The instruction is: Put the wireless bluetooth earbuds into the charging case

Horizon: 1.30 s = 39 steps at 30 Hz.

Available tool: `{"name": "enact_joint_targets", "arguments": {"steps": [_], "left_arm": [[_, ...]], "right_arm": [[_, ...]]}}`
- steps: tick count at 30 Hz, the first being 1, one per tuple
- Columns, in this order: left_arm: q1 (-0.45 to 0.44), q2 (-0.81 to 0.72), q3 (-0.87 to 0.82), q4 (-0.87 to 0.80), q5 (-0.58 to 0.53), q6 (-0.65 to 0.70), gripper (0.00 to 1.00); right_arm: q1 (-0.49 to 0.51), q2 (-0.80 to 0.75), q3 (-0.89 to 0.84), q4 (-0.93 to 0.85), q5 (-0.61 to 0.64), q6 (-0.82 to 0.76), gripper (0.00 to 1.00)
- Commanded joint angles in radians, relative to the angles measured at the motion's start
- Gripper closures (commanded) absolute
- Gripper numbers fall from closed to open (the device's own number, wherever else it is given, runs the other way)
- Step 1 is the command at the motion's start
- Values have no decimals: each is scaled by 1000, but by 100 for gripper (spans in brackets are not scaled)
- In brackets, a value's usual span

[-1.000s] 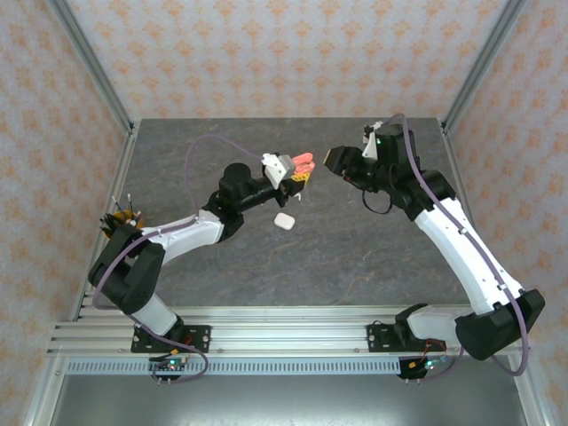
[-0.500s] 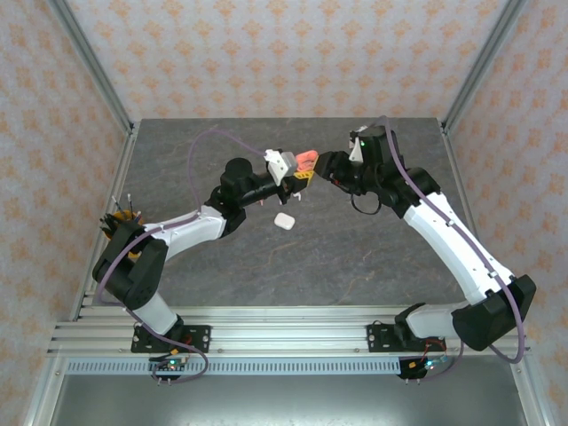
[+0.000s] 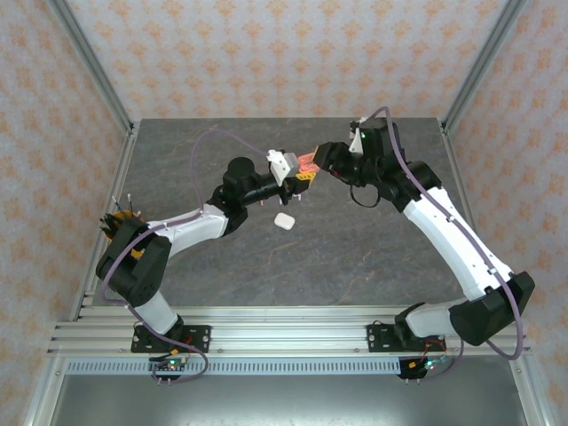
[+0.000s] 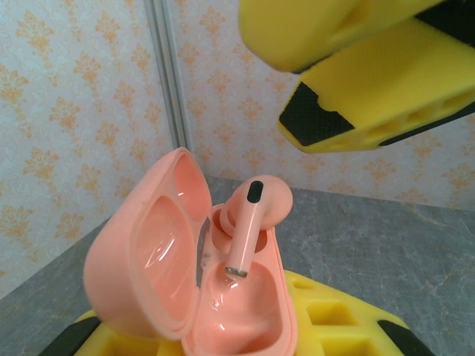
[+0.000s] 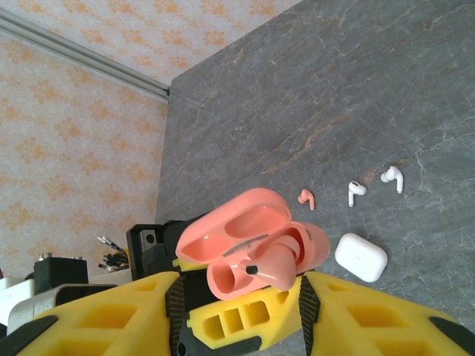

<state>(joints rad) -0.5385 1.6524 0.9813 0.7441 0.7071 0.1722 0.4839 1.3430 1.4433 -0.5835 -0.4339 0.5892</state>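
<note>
**A:** Where is the earbud sitting?

**B:** 1 coral-pink stemmed earbud is resting in the glossy coral-pink pebble-shaped charging case, whose lid is standing open. The stem is lying across the case's opening and the head is poking above the rim. It is tilted, not seated flush.

**A:** What is holding that case?

**B:** The left gripper is clamping its base between yellow pads and holding it up above the table. The right gripper is hovering just beside the earbud's head with its jaws standing apart, gripping nothing.

**A:** And what is lying below?

**B:** On the grey stone-patterned table, 1 loose coral-pink earbud is lying near 1 white stemmed earbud. A 2nd white earbud is lying just beside that one. None of the 3 are touching. 1 white rounded closed charging case is lying near them.
</note>
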Motion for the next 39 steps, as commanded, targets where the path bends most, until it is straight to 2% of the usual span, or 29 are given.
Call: {"name": "enact_joint_targets", "arguments": {"steps": [1, 39], "left_arm": [[3, 6, 38, 3, 28, -10, 100], [-5, 46, 77, -15, 66, -12, 100]], "right_arm": [[6, 20, 31, 7, 13, -17, 53], [29, 71, 57, 55, -38, 9, 54]]}}
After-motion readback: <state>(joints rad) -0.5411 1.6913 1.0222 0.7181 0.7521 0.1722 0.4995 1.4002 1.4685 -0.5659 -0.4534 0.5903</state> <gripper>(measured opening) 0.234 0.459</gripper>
